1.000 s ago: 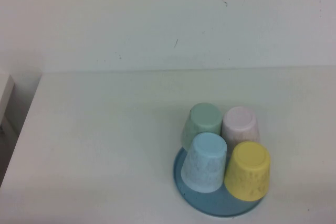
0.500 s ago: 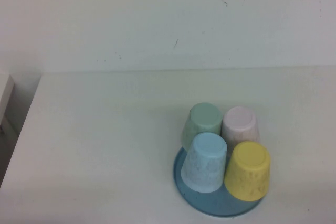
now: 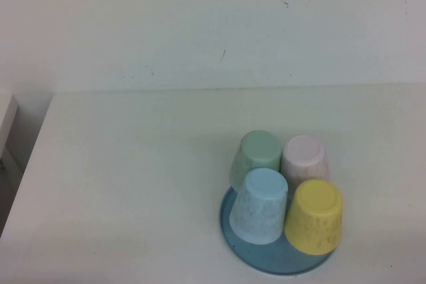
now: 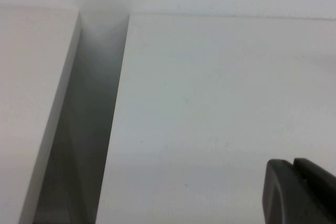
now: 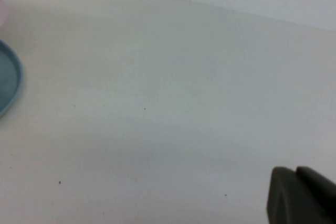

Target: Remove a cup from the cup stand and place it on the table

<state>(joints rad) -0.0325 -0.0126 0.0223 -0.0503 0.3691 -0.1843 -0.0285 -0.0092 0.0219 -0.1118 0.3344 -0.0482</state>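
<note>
Yellow speckled plastic cup [image 3: 314, 217] sitting inverted on round blue cup stand [image 3: 266, 262], lower right — nothing done. Left gripper [image 4: 300, 191] and right gripper [image 5: 299, 196] hanging over off-white table [image 3: 126, 184]; finger state: cannot tell.

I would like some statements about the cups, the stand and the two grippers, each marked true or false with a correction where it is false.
1. Four cups sit upside down on the cup stand. True.
2. The yellow cup stands on the table beside the stand. False: it is on the stand, at its near right.
3. The light blue cup is to the left of the yellow cup in the high view. True.
4. The right gripper is closed on the pink cup. False: it hangs over bare table, away from the cups.
5. The left gripper is near the table's left edge, touching no cup. True.
6. The green cup lies on its side. False: it stands inverted.
</note>
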